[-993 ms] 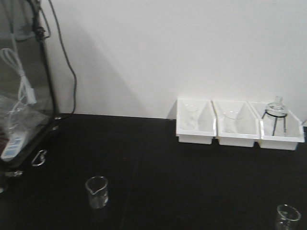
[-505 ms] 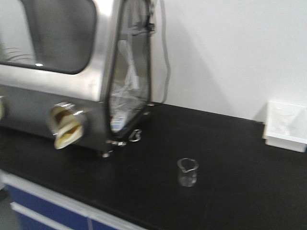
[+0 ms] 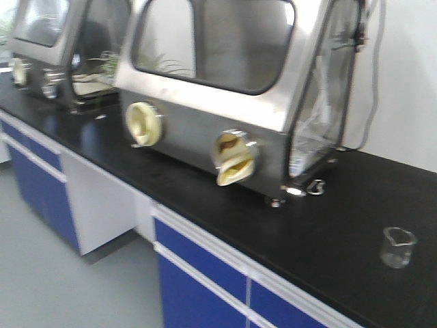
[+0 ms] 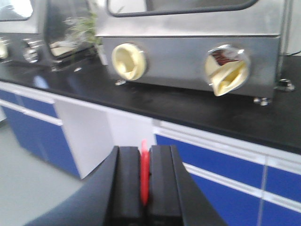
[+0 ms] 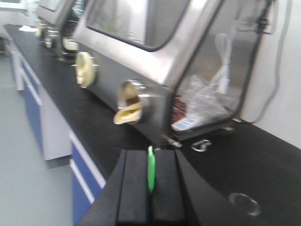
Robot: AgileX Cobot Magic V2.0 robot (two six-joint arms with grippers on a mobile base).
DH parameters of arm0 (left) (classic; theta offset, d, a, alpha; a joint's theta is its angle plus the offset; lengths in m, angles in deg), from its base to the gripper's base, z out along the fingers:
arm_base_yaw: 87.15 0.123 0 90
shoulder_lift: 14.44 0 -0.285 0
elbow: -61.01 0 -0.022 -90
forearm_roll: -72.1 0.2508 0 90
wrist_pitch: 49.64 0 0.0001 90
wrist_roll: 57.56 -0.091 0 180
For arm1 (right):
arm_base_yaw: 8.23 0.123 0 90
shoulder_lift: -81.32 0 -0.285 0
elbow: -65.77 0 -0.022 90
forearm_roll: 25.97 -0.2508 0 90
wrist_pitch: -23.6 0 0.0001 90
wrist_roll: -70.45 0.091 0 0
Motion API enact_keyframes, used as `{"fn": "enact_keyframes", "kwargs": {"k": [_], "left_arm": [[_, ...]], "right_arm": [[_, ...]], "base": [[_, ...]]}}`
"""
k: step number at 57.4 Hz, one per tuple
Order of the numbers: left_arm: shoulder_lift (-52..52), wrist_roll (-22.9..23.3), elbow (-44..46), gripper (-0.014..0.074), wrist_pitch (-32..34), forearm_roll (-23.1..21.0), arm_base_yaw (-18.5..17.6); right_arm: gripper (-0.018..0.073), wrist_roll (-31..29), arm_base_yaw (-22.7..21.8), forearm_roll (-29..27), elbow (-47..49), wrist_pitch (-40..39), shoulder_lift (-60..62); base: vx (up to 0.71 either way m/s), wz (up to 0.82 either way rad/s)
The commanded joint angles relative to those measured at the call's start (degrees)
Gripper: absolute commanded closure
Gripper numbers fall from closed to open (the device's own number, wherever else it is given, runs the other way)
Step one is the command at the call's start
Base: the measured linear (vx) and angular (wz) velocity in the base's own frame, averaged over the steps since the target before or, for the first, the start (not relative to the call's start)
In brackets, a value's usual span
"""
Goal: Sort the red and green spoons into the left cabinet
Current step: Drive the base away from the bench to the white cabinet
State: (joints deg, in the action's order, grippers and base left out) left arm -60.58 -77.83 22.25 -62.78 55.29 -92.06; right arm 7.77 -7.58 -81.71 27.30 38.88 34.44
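Observation:
In the left wrist view my left gripper is shut on the red spoon, whose thin edge sticks up between the black fingers. In the right wrist view my right gripper is shut on the green spoon, seen edge-on between its black fingers. Neither gripper shows in the front view. The left cabinet is out of view.
A steel glove box with yellowish glove ports stands on the black counter; a second glove box sits at far left. A glass beaker stands at right. Blue-fronted counter units run below, above grey floor.
The front view has swung left: the white trays left the picture, the beaker slid to the right edge, and the glove boxes and blue counter fronts came into sight.

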Motion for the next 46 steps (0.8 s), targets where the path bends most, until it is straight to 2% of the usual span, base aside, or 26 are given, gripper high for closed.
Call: {"fn": "enact_keyframes", "kwargs": {"k": [1,26,46], "left_arm": [[0.1,0.0,1.6,0.0597,4.5,-0.4,-0.2],[0.1,0.0,1.6,0.0597,4.5,-0.4,-0.2],[0.1,0.0,1.6,0.0597,4.5,-0.4,-0.2]], "right_arm": [[0.0563,-0.2,-0.2,-1.2,1.7,-2.3,0.0],[0.0563,-0.2,-0.2,-1.2,1.7,-2.3,0.0],[0.0563,-0.2,-0.2,-1.2,1.7,-2.3,0.0]], "base": [[-0.14,0.61],[-0.11,0.66],[0.02,0.72]]}}
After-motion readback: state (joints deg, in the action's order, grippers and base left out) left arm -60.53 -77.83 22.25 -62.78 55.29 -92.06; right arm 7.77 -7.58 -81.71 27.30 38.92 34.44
